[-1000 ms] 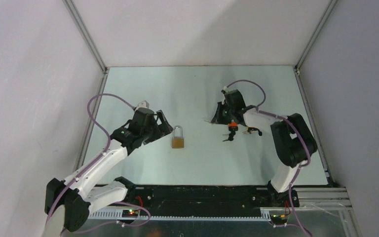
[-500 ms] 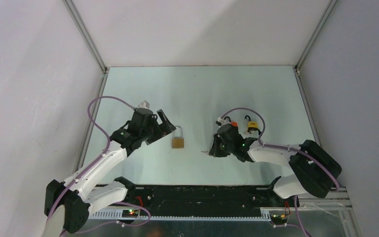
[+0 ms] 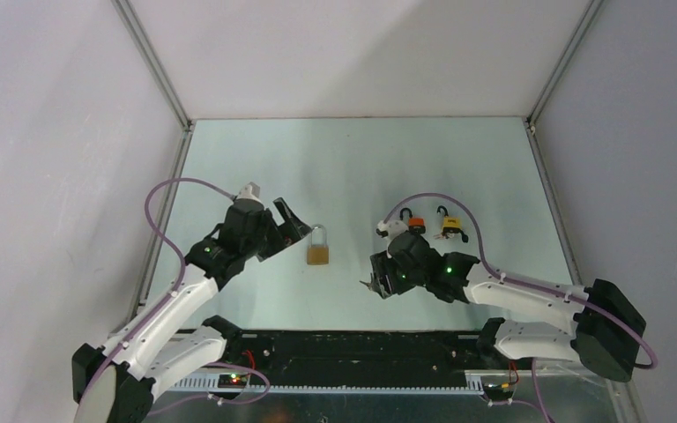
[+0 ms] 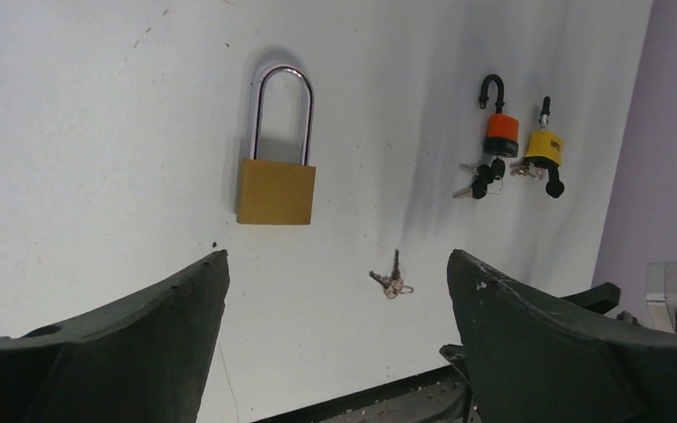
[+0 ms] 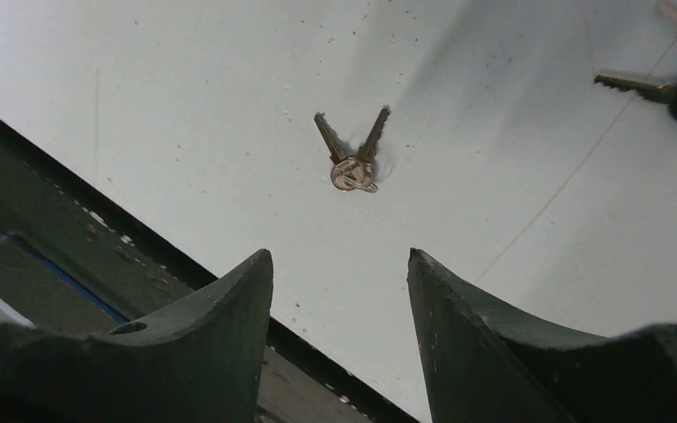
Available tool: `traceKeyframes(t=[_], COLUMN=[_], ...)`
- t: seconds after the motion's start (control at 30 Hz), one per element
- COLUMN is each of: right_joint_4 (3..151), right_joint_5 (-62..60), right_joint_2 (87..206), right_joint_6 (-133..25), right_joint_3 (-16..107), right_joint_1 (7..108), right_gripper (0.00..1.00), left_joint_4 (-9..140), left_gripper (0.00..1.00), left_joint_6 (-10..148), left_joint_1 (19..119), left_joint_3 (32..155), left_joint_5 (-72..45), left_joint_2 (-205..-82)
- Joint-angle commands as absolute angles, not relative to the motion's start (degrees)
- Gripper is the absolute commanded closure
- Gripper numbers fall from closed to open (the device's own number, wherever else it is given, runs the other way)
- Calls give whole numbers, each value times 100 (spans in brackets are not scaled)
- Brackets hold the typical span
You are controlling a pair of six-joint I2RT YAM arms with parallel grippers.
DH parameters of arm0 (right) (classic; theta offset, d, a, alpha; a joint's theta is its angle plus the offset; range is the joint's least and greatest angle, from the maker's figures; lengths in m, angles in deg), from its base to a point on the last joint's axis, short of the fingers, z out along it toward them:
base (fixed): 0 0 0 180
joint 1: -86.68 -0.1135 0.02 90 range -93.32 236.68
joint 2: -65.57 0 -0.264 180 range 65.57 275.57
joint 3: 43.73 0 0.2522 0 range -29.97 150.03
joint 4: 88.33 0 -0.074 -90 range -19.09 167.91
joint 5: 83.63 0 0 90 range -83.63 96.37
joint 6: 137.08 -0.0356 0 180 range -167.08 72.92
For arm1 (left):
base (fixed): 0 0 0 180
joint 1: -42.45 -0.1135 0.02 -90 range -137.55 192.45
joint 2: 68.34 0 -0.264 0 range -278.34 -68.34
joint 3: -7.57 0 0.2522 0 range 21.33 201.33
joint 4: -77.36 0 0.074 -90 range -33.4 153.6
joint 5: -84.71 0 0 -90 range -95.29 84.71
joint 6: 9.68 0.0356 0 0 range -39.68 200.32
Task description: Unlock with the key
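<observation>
Just ahead of the right gripper (image 5: pixel 339 264), jaws parted and empty, lie the keys (image 5: pixel 353 159), blades pointing away. The left gripper (image 4: pixel 337 264), wide open, faces the padlock (image 4: pixel 275 189).

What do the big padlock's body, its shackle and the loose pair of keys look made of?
Padlock body: probably brass, judging by its matte golden-yellow surface. Shackle: polished steel or chrome plating, going by the bright, reflective bar. Keys: bare metal, dull silvery-brown; alloy unclear.
</observation>
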State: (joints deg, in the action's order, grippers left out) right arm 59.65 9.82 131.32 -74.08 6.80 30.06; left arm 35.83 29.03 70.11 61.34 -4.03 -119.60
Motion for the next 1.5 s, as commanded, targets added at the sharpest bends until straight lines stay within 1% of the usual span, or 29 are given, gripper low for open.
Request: traceKeyframes(t=[0.0, 0.17, 0.37, 0.43, 0.67, 0.9, 0.97, 1.07, 1.13, 1.23, 1.3, 1.33, 1.47], right_joint_4=[5081, 4618, 4267, 4136, 4348, 4181, 4129, 4011, 3836, 3785, 3882, 3885, 3912], right_joint_5=[1013, 712, 352, 450, 578, 721, 851, 827, 770, 743, 620, 512, 506], right_joint_2=[13400, 14224, 15051, 15298, 16093, 16664, 16735, 16811, 16790, 16498, 16345, 16311, 16293], right_joint_6=[-6389, -6178, -6021, -6077, -6232, -6017, -5912, -5733, -5573, -5435, -5440, -5433, -5365], right_joint_3=[1331, 2134, 2589, 2811, 3001, 3368, 3403, 3397, 3391, 3196, 3042, 3015, 2938], right_joint_1=[3083, 3192, 3285, 3281, 3214, 3253, 3269, 3298, 3301, 3310, 3341, 3346, 3328], right_gripper=[39, 40, 42, 44, 46, 50, 54, 62, 64, 63, 61, 59, 58], left_joint_4=[3442, 3291, 3139, 3121, 2969, 2885, 2891, 2928, 2953, 3063, 3212, 3251, 3284], left_gripper=[3, 3, 3, 3, 3, 4, 4, 3, 3, 3, 3, 4, 4], left_joint_6=[3552, 4061, 4517, 4663, 5111, 4965, 4953, 4900, 4753, 4415, 4249, 4190, 4086], left_joint_1=[6896, 6720, 6708, 6710, 6708, 6710, 6706, 6711, 6706, 6718, 6735, 6738, 6750], left_joint_3=[6445, 6530, 6279, 6235, 6203, 6225, 6243, 6298, 6325, 6227, 6104, 6083, 6023], left_joint_5=[-422, -946, -1293, -1483, -1712, -1902, -1875, -1812, -1664, -1617, -1607, -1604, -1484], left_joint_2=[-11887, -11882, -11595, -11441, -11056, -10987, -11052, -11178, -11295, -11418, -11452, -11472, -11488])
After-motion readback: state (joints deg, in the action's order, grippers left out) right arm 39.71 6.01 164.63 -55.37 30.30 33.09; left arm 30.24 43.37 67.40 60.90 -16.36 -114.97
